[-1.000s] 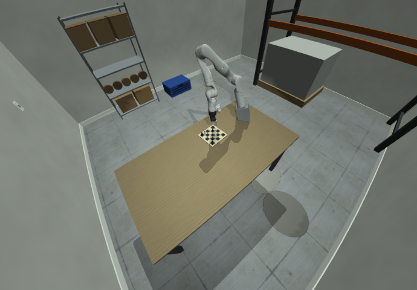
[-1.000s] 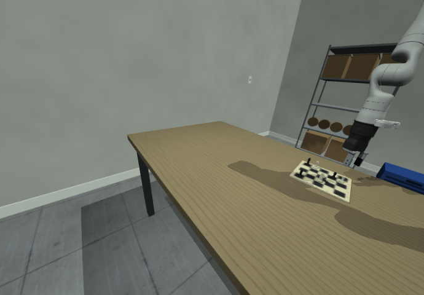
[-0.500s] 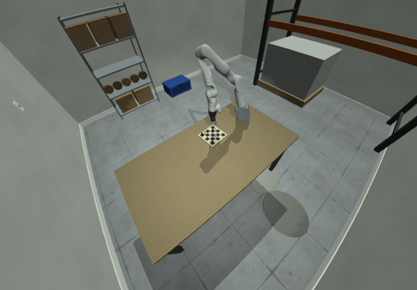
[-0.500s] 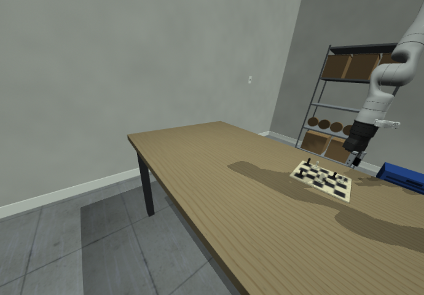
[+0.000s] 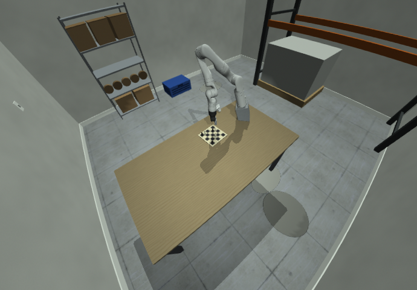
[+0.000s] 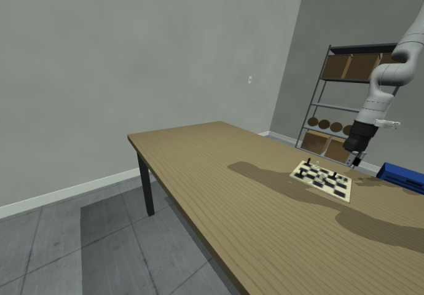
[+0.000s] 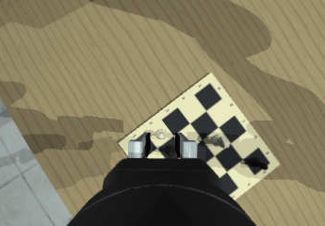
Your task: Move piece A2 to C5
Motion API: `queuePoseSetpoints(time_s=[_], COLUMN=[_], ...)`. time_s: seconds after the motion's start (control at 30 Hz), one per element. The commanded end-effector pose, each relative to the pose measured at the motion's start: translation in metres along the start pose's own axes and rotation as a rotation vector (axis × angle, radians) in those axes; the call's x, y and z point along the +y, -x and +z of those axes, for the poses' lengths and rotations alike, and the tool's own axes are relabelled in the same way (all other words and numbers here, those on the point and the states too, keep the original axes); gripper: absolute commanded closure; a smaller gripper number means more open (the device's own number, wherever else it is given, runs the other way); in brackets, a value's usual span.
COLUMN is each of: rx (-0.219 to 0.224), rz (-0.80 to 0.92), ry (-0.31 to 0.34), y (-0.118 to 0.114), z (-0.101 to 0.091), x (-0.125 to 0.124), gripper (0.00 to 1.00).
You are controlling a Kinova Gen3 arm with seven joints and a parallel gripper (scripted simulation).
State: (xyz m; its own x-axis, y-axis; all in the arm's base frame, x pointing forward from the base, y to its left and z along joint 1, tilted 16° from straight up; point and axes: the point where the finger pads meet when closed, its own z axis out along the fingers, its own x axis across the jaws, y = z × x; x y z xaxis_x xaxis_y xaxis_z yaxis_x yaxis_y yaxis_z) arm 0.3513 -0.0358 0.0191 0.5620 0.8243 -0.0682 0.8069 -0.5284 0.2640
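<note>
The chequered board (image 5: pixel 225 135) (image 6: pixel 345 198) (image 7: pixel 275 165) bears several upright pieces. A white piece (image 6: pixel 341 179) (image 7: pixel 160 135) stands near one edge, with a black piece (image 6: pixel 334 174) (image 7: pixel 170 151) close by. A larger white piece (image 6: pixel 321 177) (image 7: pixel 218 140) stands further in. A black piece (image 6: pixel 300 173) (image 7: pixel 259 163) is near a corner. My gripper (image 5: pixel 214 122) (image 6: pixel 354 162) (image 7: pixel 162 140) is partly open, nothing held, above the board's edge region. In the wrist view the first white piece shows just past the fingertip gap. Square labels are too small to read.
Another black piece (image 6: pixel 308 161) and a white piece (image 6: pixel 317 165) stand at the board's far corner, hidden by the gripper body in the wrist view. The board lies on the wooden table (image 5: pixel 181 191) (image 6: pixel 219 166). A blue box (image 5: pixel 176 85) (image 6: pixel 410 180) is on the floor beyond.
</note>
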Motion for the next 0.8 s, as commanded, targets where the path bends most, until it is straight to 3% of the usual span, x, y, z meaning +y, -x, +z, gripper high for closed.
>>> queuePoseSetpoints(time_s=[0.0,0.77], rx=[-0.003,0.000], rz=[-0.003,-0.008], ry=[0.000,0.002], y=[0.0007,-0.0001], z=[0.0003,0.0033], x=[0.0014,0.0020], gripper=[0.32,0.32])
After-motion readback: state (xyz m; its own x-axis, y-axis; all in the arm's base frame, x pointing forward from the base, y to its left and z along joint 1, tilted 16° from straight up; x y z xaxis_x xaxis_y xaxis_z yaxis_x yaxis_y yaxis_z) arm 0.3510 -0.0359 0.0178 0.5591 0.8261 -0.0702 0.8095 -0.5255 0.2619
